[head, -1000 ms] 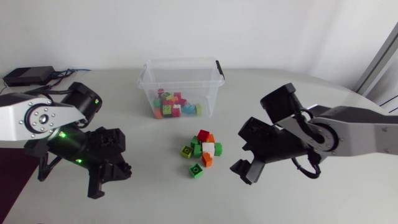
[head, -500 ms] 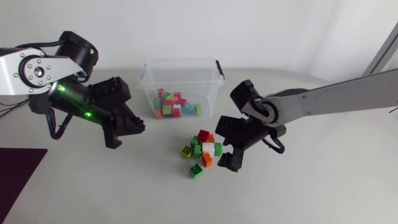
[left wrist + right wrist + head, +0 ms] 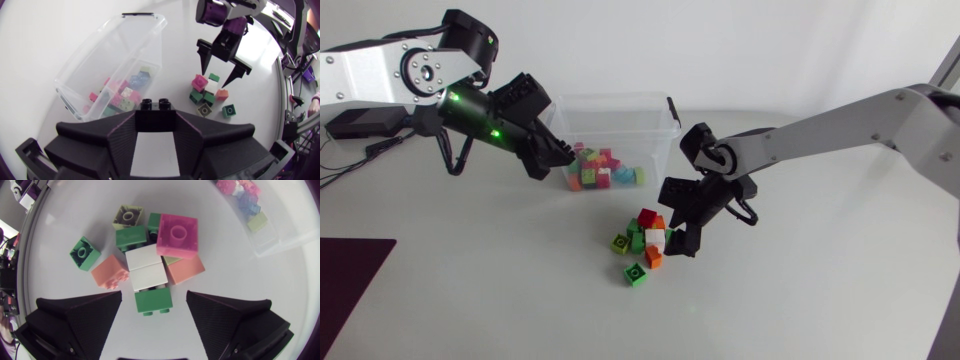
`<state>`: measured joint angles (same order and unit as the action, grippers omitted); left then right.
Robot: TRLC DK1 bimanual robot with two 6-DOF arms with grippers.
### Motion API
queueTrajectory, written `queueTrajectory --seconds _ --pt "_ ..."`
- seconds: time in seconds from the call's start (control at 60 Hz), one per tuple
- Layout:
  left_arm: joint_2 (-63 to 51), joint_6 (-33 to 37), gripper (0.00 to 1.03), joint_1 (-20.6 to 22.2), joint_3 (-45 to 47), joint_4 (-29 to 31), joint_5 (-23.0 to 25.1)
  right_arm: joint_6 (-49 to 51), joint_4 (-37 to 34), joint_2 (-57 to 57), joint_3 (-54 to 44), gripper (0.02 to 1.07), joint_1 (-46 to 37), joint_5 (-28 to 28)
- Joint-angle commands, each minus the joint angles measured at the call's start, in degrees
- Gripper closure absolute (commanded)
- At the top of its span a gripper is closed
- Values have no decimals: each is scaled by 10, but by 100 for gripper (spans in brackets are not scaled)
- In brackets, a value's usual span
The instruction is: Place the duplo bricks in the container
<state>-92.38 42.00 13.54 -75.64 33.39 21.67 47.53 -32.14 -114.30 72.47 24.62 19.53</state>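
Black fingers of the left gripper (image 3: pixel 156 125) pinch one black brick (image 3: pixel 156 106) from both sides, so they are closed on it. This gripper is up in the air, just beside the left wall of the container (image 3: pixel 610 99).

There is one container. It is a see-through box with no lid on it. On its floor lie small bricks (image 3: pixel 601 170) in pink, orange, green and blue. They are too mixed up to count.

In front of the box, on the white table (image 3: pixel 800 300), is a pile (image 3: pixel 647 240) of about ten bricks. It has one red brick (image 3: pixel 647 217) on top, one white brick (image 3: pixel 655 238), two orange bricks (image 3: pixel 110 271) and several green ones. One green brick (image 3: pixel 636 273) lies just beside the pile, on its own.

At the right of the pile is the right gripper (image 3: pixel 682 225). Its two fingers are wide open and hold nothing. They stand on either side of the pile's edge, and another green brick (image 3: pixel 154 301) lies between them with neither finger touching it.
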Motion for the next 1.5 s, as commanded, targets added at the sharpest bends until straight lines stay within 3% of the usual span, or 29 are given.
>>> queueTrajectory --seconds 0.0,0.1,0.183,0.4,1.033,1.167,1.2,1.25,1.483 --pt "-25 -27 66 -4 -33 -14 8 24 -15 -18 15 29 -5 6" --pt "-37 -46 65 -1 -43 -44 8 29 -15 -24 21 50 -5 9" --pt "-47 -69 65 0 -50 -73 8 28 -16 -33 29 76 -7 14" --pt "-83 -108 63 -7 -71 -121 7 30 -55 -33 26 88 -12 24" --pt "-224 -181 57 -13 -246 -137 -30 34 -149 159 -19 89 -46 47" --pt "-257 -187 32 -13 -286 -133 -51 23 -157 173 -5 89 -45 48" --pt "-263 -188 16 -13 -293 -133 -59 19 -158 174 1 89 -44 48" --pt "-263 -191 5 -13 -294 -133 -62 13 -161 176 14 89 -42 48" --pt "-176 -161 5 -12 -210 -123 -62 -31 -159 170 92 89 -36 55"
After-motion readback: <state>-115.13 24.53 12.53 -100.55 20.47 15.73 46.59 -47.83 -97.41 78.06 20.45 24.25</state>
